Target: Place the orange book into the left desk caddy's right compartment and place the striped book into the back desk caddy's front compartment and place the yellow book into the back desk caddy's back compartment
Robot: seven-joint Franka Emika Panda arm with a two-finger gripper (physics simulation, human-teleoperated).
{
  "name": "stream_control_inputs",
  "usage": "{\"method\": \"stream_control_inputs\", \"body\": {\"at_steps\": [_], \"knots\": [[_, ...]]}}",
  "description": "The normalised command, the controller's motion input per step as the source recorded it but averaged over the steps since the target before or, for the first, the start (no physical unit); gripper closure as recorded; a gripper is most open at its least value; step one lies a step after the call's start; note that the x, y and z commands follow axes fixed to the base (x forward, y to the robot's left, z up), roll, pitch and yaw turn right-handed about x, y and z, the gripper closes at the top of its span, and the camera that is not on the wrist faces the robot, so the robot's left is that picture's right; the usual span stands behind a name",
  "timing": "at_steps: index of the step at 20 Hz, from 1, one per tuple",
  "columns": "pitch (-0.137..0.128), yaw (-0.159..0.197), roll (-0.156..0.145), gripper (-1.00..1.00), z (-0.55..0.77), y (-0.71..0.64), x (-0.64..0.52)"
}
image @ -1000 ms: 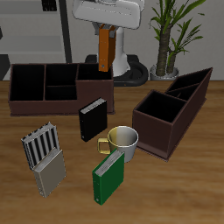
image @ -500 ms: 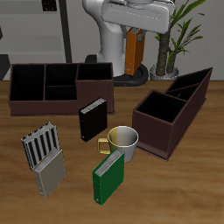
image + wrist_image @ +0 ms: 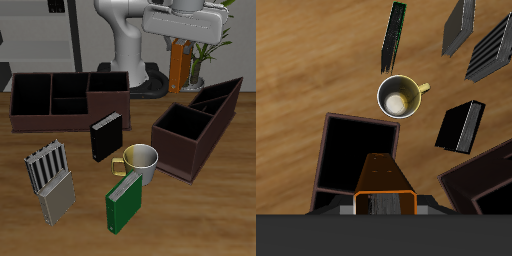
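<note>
The gripper (image 3: 180, 38), jaws clamped on the orange book (image 3: 177, 66), holds it upright above the right desk caddy. Best centre it over the right compartment before lowering.

A warm brown wooden worktop (image 3: 40, 235) with visible grain fills the foreground. Behind it, at about one o'clock, stands a green potted plant (image 3: 205, 35). At eleven o'clock, dark shelving (image 3: 35, 30) stands against a pale wall.
</note>
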Motion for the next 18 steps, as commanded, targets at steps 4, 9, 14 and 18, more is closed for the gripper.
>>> {"method": "stream_control_inputs", "body": {"at_steps": [4, 9, 14, 18], "knots": [[-0.068, -0.019, -0.024, 1.00, -0.03, 0.37, 0.33], [-0.004, -0.054, -0.012, 1.00, -0.12, 0.21, 0.38], [0.019, -0.026, 0.003, 1.00, -0.23, 0.06, 0.06], [0.017, 0.011, -0.009, 1.00, -0.36, 0.02, 0.11]]}}
